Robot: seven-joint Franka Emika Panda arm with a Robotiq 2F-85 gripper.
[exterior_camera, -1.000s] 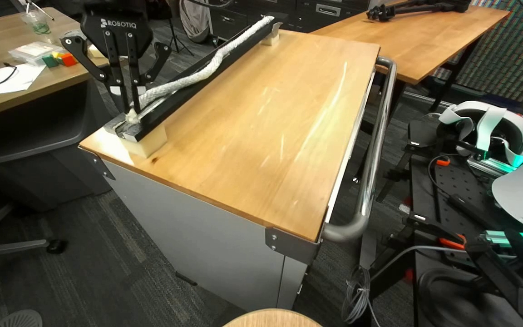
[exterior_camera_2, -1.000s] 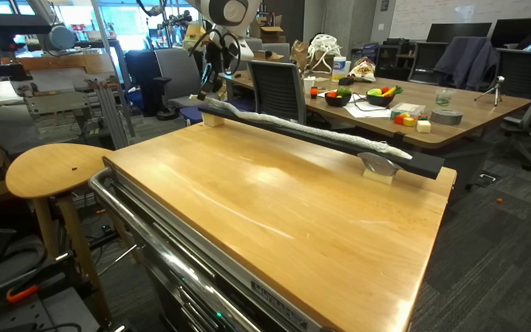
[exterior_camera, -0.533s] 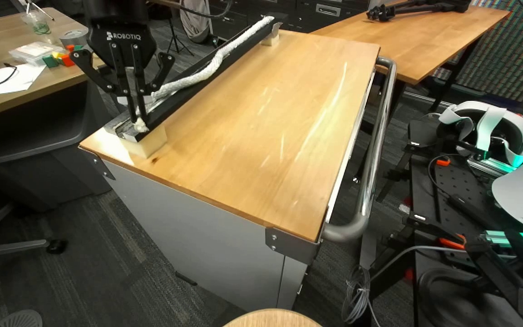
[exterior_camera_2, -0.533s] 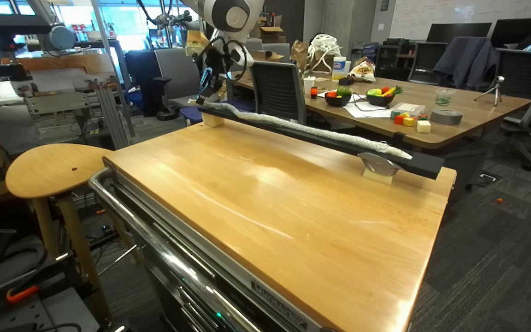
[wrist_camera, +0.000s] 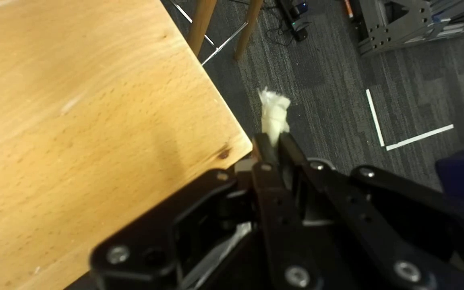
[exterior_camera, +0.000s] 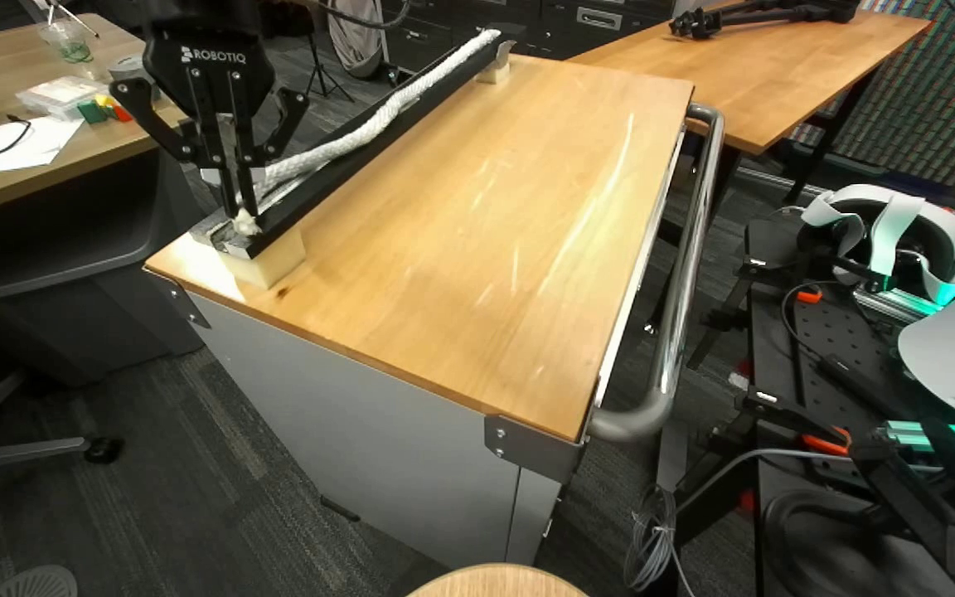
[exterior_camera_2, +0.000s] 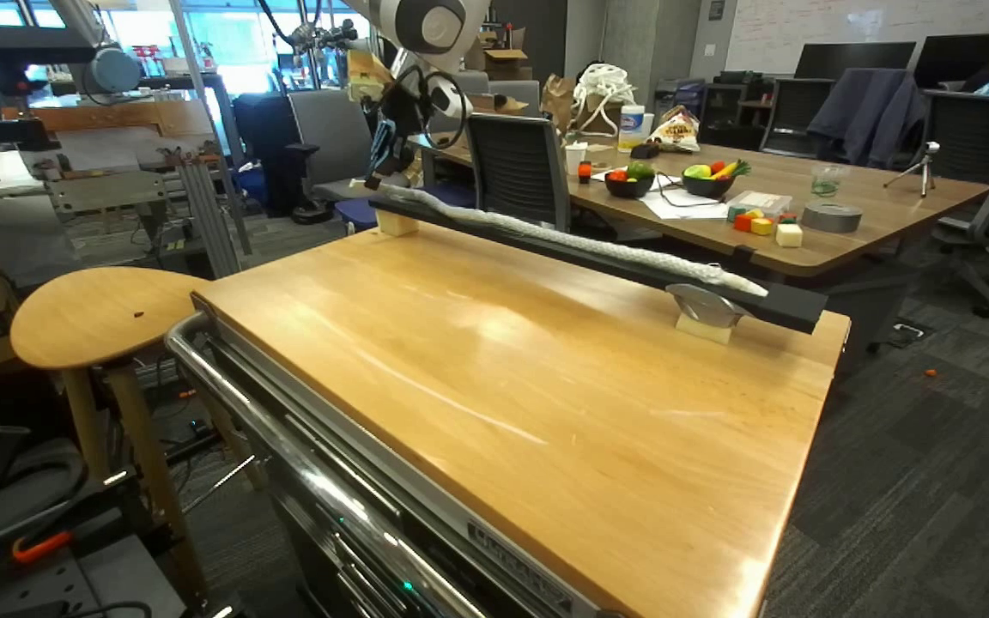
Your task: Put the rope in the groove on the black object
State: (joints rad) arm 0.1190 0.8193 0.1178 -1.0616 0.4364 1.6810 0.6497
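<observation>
The black rail (exterior_camera: 320,187) runs along one long edge of the wooden tabletop, raised on pale blocks; it also shows in an exterior view (exterior_camera_2: 791,311). The white rope (exterior_camera: 361,133) lies along the rail's top in both exterior views (exterior_camera_2: 597,249). A silvery strip of the groove (exterior_camera: 283,192) shows beside the rope near the gripper. How deep the rope sits in it I cannot tell. My gripper (exterior_camera: 245,214) is shut on the rope close to its end, over the rail's end. In the wrist view the frayed rope end (wrist_camera: 274,114) sticks out past the fingertips (wrist_camera: 273,141).
A pale block (exterior_camera: 270,261) supports the rail's near end; another block (exterior_camera_2: 705,329) with a metal piece (exterior_camera_2: 705,305) is at the far end. A metal handle bar (exterior_camera: 697,249) runs along the tabletop's (exterior_camera: 486,232) opposite side. A desk (exterior_camera_2: 855,176) with bowls stands behind the rail.
My gripper, holding the rope end, moved toward the tabletop's middle and down, then partly back. The rope's bend midway along the rail has become straighter.
</observation>
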